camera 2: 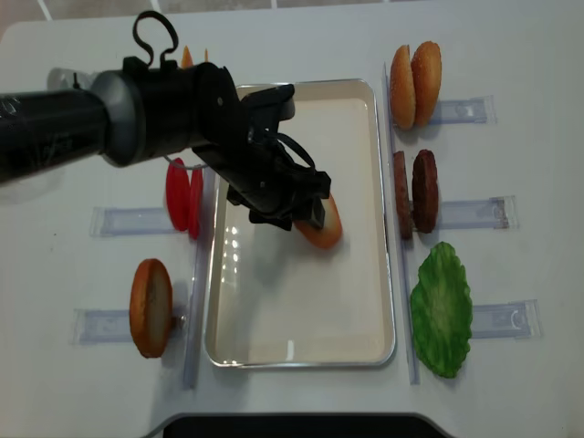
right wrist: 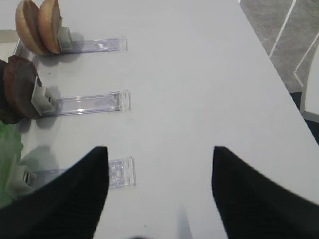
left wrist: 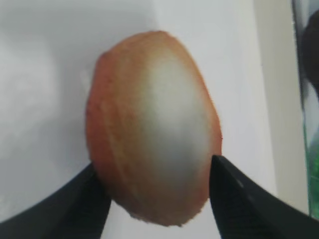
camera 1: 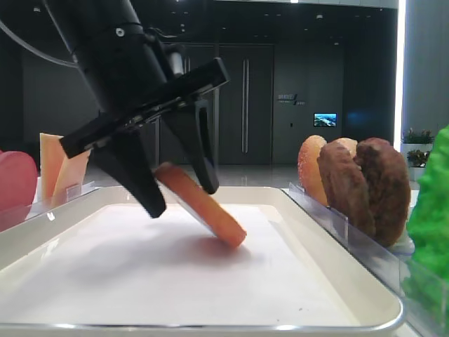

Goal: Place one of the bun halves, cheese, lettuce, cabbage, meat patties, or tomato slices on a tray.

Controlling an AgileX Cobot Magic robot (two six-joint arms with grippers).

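A bun half [camera 1: 210,210] [camera 2: 321,228] leans tilted on the cream-white tray [camera 1: 210,326] [camera 2: 301,310], its lower edge down on the tray's floor. My left gripper [camera 1: 182,200] [camera 2: 292,214] straddles its upper end, open, with the black fingers spread wide. In the left wrist view the bun half [left wrist: 154,124] shows its pale face between the fingertips of the left gripper [left wrist: 157,169], which lie right at its sides. Over bare table, my right gripper [right wrist: 159,149] is open and has nothing between its fingers.
Clear holders flank the tray. On the right stand two bun halves [camera 2: 415,84], meat patties [camera 2: 415,192] and lettuce [camera 2: 441,308]. On the left stand cheese [camera 1: 59,168], tomato slices [camera 2: 185,196] and another bun half [camera 2: 151,307].
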